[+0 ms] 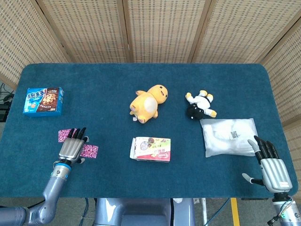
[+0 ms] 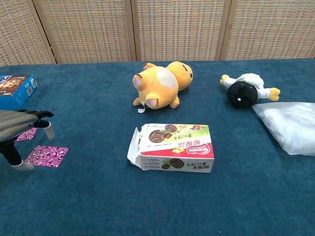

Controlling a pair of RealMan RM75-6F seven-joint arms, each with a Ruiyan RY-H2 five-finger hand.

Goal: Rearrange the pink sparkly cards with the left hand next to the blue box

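Hovering at lower left, the left hand spreads its fingers, holding nothing; one pink sparkly card lies just beside it, another beyond its fingertips; the right hand rests splayed at lower right; the blue box sits farther up the tabletop, upper left.

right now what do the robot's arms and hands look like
Both hands, left hand and right hand, have silver-grey metal backs and black fingers with pale tips. Each sits on a glossy blue-grey arm, with a bright blue ring at the left wrist. Thin cables trail by the right wrist.
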